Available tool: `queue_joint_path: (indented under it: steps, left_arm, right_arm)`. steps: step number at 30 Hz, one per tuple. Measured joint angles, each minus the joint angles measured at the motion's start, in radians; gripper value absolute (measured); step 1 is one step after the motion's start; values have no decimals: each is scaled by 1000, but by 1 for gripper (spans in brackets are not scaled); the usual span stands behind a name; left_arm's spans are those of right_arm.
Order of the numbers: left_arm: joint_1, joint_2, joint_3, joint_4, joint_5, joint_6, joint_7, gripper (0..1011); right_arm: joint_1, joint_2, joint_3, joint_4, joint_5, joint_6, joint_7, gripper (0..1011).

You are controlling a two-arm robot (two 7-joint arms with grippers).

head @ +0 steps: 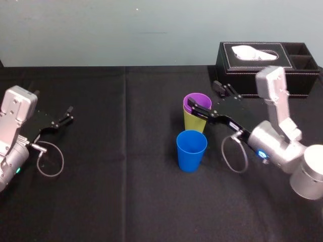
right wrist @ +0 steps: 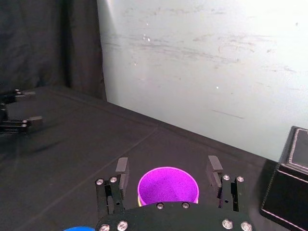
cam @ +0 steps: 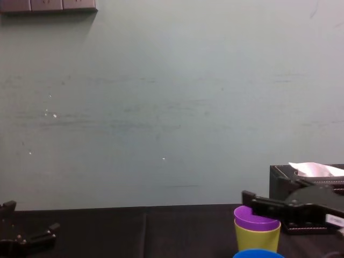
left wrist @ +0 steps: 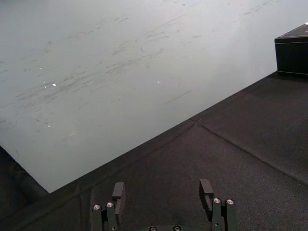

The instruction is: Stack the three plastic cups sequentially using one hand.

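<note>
The black tissue box point(head: 299, 78) stands at the far right of the surface point(head: 126, 176), just behind my right arm, with a white tissue point(head: 250, 52) poking from its top. The blue cup point(head: 191, 150) stands upright on my side of the other two, just beside them. The purple cup point(head: 198, 101) sits nested inside the yellow-green cup point(head: 194, 124). My right gripper point(right wrist: 167, 167) has its jaws spread wide, one on each side of the purple rim. My left gripper point(left wrist: 162, 188) is parked far left, jaws apart.
</note>
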Motion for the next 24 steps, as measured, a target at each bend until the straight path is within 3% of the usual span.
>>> queue_joint_path:
  steps: [9, 16, 19, 24]
  left_arm:
    - [0, 0, 0, 0, 0, 0, 0, 1011]
    - [0, 0, 0, 0, 0, 0, 0, 1011]
    - [0, 0, 0, 0, 0, 0, 0, 1011]
    - [0, 0, 0, 0, 0, 0, 0, 1011]
  right_arm:
    - [-179, 130, 85, -175, 79, -17, 49, 1003]
    - [-320, 231, 128, -250, 108, -46, 94, 1003]
    - [-370, 256, 136, -265, 109, -62, 104, 1002]
    - [-425, 267, 137, -274, 117, -90, 116, 1003]
